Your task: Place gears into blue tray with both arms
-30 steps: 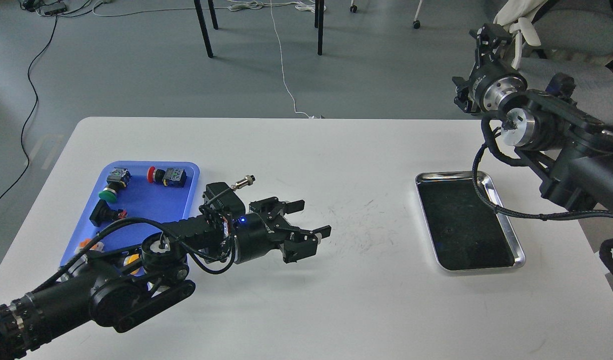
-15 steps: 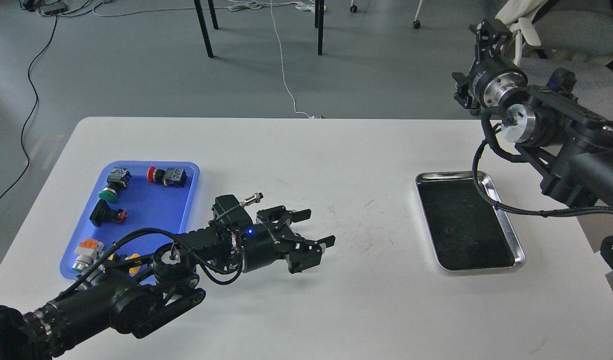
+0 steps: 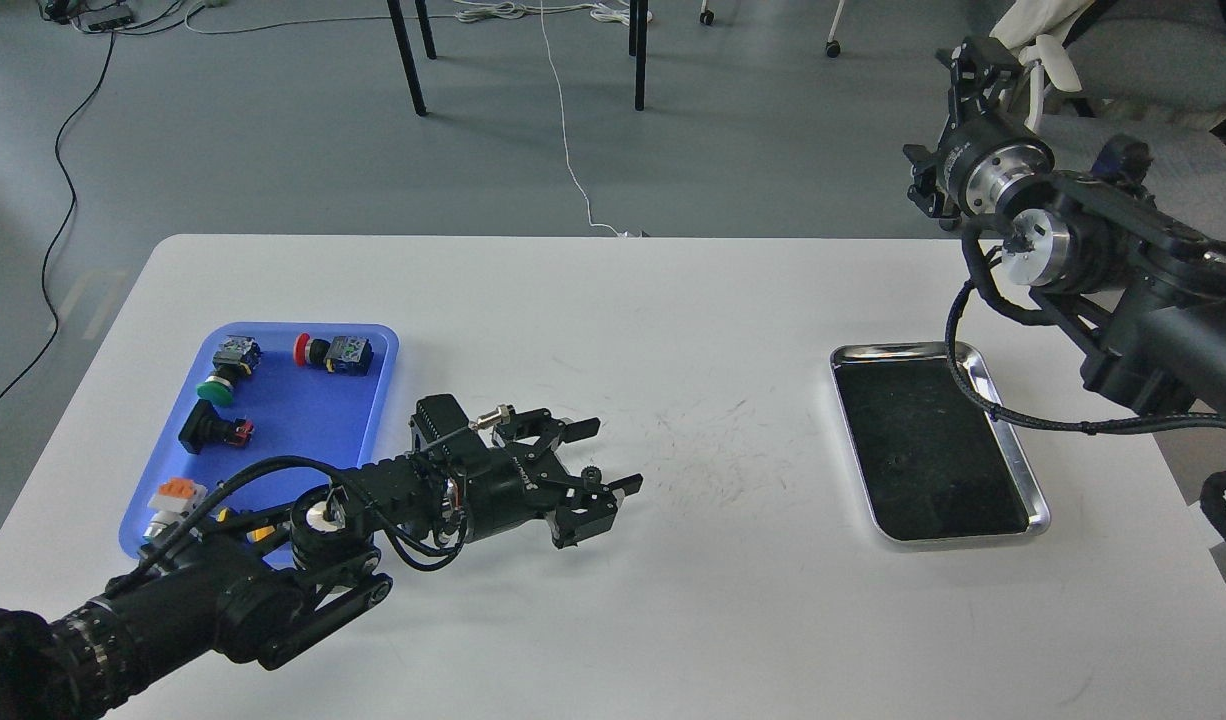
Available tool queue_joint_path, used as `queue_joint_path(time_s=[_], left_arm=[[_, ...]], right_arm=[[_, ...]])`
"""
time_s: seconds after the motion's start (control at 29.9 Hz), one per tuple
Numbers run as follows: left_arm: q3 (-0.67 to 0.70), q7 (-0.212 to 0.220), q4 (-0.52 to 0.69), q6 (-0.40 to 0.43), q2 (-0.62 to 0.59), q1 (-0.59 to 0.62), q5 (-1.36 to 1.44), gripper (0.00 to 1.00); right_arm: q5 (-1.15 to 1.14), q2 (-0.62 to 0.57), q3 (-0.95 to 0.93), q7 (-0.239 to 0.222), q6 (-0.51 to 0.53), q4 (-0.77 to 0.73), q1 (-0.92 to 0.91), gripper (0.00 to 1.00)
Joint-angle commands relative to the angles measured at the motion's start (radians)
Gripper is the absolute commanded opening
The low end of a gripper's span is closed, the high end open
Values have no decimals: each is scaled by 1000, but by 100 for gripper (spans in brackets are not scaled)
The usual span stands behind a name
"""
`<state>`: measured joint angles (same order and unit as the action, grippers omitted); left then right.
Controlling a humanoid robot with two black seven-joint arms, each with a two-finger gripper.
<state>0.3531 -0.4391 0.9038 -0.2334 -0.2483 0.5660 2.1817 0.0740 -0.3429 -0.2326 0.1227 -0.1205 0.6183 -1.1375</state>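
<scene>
**Left arm drawing back toward the tray side of the desk**

Shifted since the earlier frame: the left gripper (image 3: 595, 456) is sitting a little further left and lower over the white desk (image 3: 613, 620), its two black fingers spread apart. A tiny black toothed gear (image 3: 592, 474) is showing between the fingers near the lower one; whether it is touching them cannot be told.

Item, left of the gripper: bright blue rectangular plastic tray (image 3: 368, 420) with rounded corners, holding black-bodied push-button switches (image 3: 334, 352) with coloured caps.

Item, right side of desk: shiny steel tray (image 3: 1023, 470) with black inside, lying well apart from the blue one.

Item, upper right: right gripper (image 3: 976, 58), raised beyond the desk edge, seen end-on; whether it is open or closed cannot be told.
</scene>
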Motion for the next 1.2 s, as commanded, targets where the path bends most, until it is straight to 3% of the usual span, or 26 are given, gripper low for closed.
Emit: queue_joint_path(time_s=[0.0,0.13,0.23,0.6,0.87,0.94,1.17], left_arm=[[-6,-1,-29,-24,-5,2,0,85],[-11,-29,-29,-38,-3,-9,0,84],[-26,-50,-32,-38,-2,-11,0,77],[-39,-50,-82,-66,20,-9,0,68],[-46,-50,-86,-66,20,-8,0,56],[-46,-50,-89,-66,18,-8,0,46],[-46,-50,-112,-67,29,-8,0,43]], right_arm=[[0,1,35,0,-2,0,-18,99],[0,-1,39,0,-2,0,-18,99],[0,1,39,0,-2,-2,-16,99],[0,1,41,0,-2,-2,-15,99],[0,1,41,0,-1,0,-15,99],[0,1,41,2,-1,0,-15,99],[-2,1,41,2,-1,0,-13,99]])
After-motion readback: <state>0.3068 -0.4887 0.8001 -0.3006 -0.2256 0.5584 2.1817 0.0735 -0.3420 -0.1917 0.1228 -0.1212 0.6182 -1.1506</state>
